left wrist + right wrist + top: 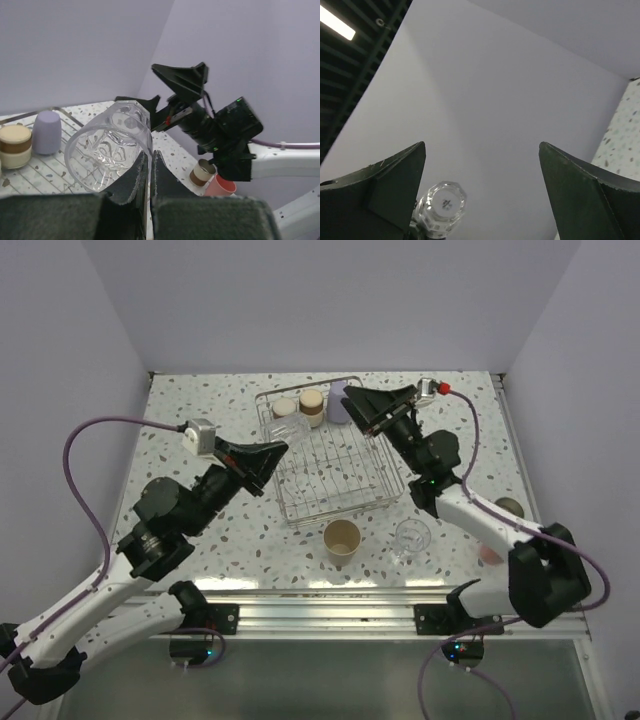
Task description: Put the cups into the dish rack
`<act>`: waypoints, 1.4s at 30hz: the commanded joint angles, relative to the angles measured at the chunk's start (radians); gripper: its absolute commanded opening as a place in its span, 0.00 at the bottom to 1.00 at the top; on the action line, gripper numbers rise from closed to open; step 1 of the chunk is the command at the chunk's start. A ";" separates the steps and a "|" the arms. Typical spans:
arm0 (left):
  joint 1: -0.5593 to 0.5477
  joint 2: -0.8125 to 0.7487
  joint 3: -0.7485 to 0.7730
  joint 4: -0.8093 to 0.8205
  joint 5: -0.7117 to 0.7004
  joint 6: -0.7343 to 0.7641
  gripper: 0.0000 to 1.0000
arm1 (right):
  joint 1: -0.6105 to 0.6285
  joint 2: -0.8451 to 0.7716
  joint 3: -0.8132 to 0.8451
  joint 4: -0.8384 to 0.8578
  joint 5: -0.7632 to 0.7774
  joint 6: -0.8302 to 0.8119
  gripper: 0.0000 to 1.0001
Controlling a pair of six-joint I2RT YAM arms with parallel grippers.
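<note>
The wire dish rack (345,485) sits mid-table. Its far end holds two tan-based cups (312,403) and a lavender cup (339,402). My left gripper (274,449) is shut on the rim of a clear glass cup (107,150), holding it tilted above the rack's left side (55,167); the wall of the glass is pinched at the left gripper (150,156). My right gripper (378,398) hangs open and empty over the rack's far right corner. The right gripper (482,145) faces the wall, with the held glass's base (443,204) showing by its left finger.
Near the front edge stand a beige tumbler (342,540) and another clear glass cup (411,541). To the right, by the right arm, are a steel cup with a tan base (509,507) and a salmon-pink cup (220,185). White walls enclose the table.
</note>
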 commanded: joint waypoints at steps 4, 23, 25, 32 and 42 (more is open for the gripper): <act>0.000 0.044 -0.108 0.386 0.036 0.015 0.00 | 0.016 0.275 0.041 0.640 -0.109 0.450 0.98; 0.000 0.247 -0.150 0.591 0.047 0.001 0.00 | 0.059 0.283 0.042 0.650 -0.157 0.457 0.98; 0.000 0.268 -0.150 0.606 0.042 0.000 0.00 | 0.060 0.280 0.036 0.645 -0.158 0.451 0.98; 0.000 0.300 -0.156 0.624 -0.001 0.004 0.00 | 0.082 0.298 0.038 0.643 -0.160 0.440 0.93; -0.002 0.320 -0.166 0.626 -0.059 0.006 0.00 | 0.109 0.311 0.052 0.601 -0.155 0.399 0.19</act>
